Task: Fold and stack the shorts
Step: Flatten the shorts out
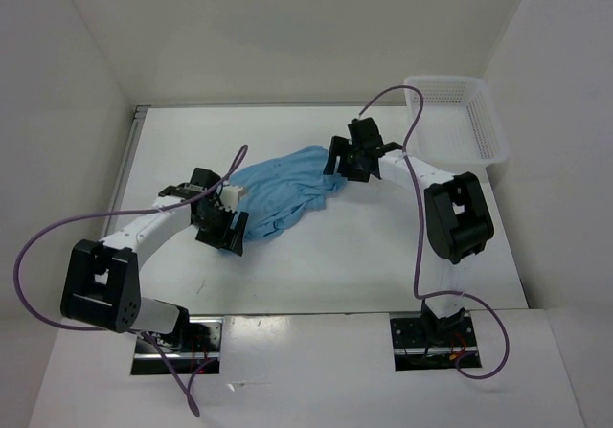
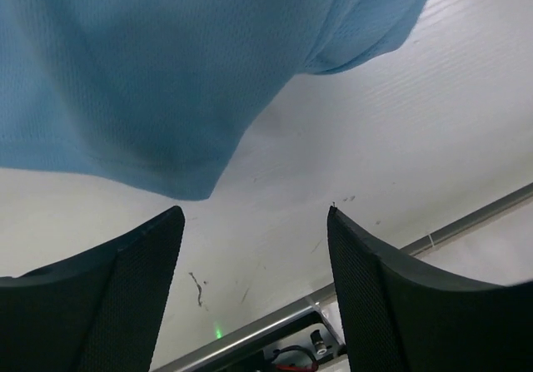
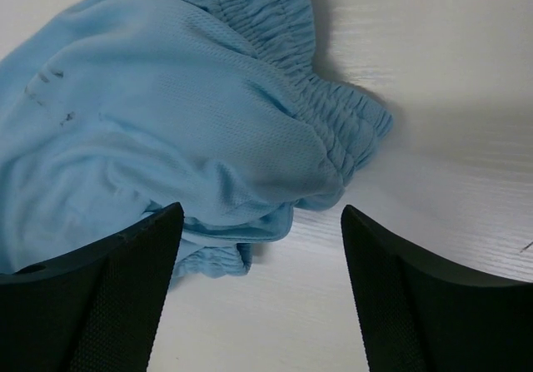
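Observation:
The light blue shorts (image 1: 283,191) lie rumpled in a loose heap across the middle of the white table (image 1: 326,265). My left gripper (image 1: 226,219) hangs at their left end, open, with only bare table between its fingers. In the left wrist view a smooth hem of the shorts (image 2: 158,81) lies just beyond the fingertips (image 2: 171,222). My right gripper (image 1: 351,160) stands at the shorts' right end, also open and empty. The right wrist view shows the gathered elastic waistband (image 3: 329,114) and folded fabric ahead of the jaws. No drawstring shows.
A white mesh basket (image 1: 458,122) stands at the back right corner of the table. White walls close in the table on three sides. The metal front edge (image 2: 350,293) runs near the left gripper. Purple cables loop over both arms.

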Tool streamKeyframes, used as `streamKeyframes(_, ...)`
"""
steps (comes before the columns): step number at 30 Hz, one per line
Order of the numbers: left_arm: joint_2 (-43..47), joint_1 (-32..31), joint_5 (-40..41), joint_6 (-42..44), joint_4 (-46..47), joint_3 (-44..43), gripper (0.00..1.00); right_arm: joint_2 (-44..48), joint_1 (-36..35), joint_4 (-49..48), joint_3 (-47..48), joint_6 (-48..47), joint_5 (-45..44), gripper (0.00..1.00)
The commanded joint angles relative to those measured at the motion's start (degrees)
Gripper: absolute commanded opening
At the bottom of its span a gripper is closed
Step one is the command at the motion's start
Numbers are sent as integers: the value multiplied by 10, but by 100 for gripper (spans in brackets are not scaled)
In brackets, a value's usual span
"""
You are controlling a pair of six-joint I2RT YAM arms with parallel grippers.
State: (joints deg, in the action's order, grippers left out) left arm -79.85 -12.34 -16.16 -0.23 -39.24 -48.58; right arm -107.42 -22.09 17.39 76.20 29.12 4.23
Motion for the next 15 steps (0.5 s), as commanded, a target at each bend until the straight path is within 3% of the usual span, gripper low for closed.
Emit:
streamKeyframes(1, -2, -12, 43, 2, -34, 0, 76, -9, 2, -12, 20, 6, -21, 79)
streamKeyframes(5, -20, -12, 110, 2, -46, -6, 73, -14, 2, -12, 15, 6, -33, 79)
streamKeyframes(12, -85, -23, 132, 2, 12, -32, 70, -42, 2, -7, 20, 6, -33, 79)
streamKeyframes(15, -111, -29, 121, 2, 39, -27, 63, -53, 2, -13, 20, 12, -33, 76)
